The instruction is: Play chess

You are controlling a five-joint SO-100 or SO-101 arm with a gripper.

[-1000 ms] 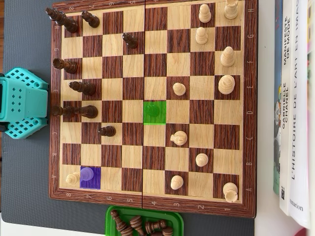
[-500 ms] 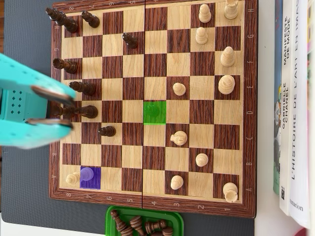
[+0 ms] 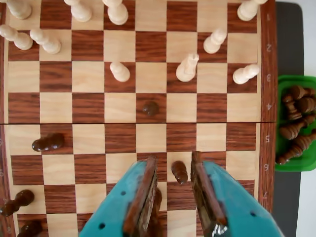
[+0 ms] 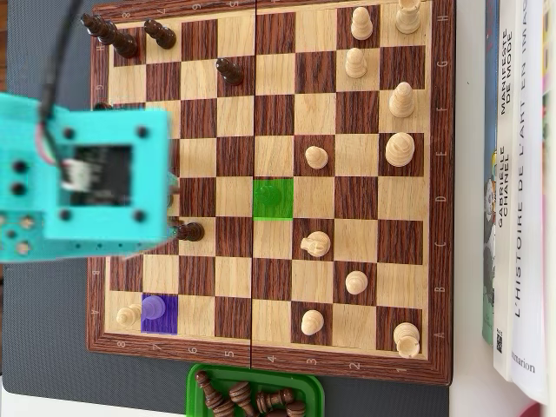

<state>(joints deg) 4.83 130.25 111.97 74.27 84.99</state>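
Teal tool (image 3: 173, 197), brown-and-tan checkered chessboard (image 4: 347, 26)

One chessboard (image 4: 269, 365), one green tray (image 4: 195, 382), more than ten light pieces (image 4: 400, 149) visible overhead.

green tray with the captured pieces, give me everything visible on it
The green tray looks like glossy plastic with rounded corners and a raised rim. In the overhead view it sits just off the chessboard's bottom edge, cut off by the frame; in the wrist view it is at the right edge, on the grey mat. It holds several dark brown chess pieces lying jumbled on their sides. The end effector is nowhere near it.
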